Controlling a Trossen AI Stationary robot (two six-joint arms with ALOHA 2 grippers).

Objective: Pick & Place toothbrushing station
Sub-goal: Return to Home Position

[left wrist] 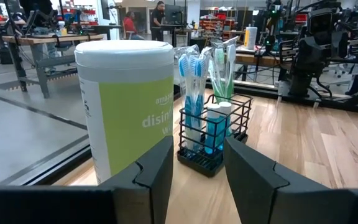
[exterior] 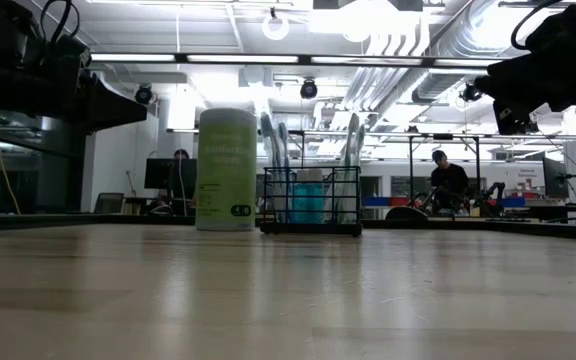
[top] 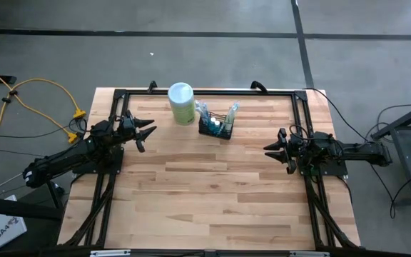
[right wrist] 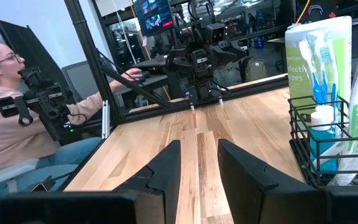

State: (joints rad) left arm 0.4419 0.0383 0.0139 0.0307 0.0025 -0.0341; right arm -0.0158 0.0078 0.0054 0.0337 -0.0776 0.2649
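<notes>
The toothbrushing station (top: 215, 127) stood on the tabletop (top: 212, 200) near its far edge, with blue and green toothbrushes (top: 228, 113) standing bristles-up in its compartments. A pale green canister (top: 181, 103) sat just beside the station, on the side toward the left arm. The station's long side ran roughly across the tabletop from one arm toward the other, slightly skewed.

The left claw (top: 147, 135) hung well apart from the station, fingers spread and holding nothing. It pointed almost straight at the station, which showed in the gap between its fingers in the left wrist view. The right claw (top: 273, 153) was well apart on the station's other side, likewise spread and empty, and it aimed past the station's near side toward the other arm. Neither was clearly the nearer.

With the station loaded and both claws free, what remained looked like simply staying put. Each arm was already back at its own side, away from the station, and stayed still.
</notes>
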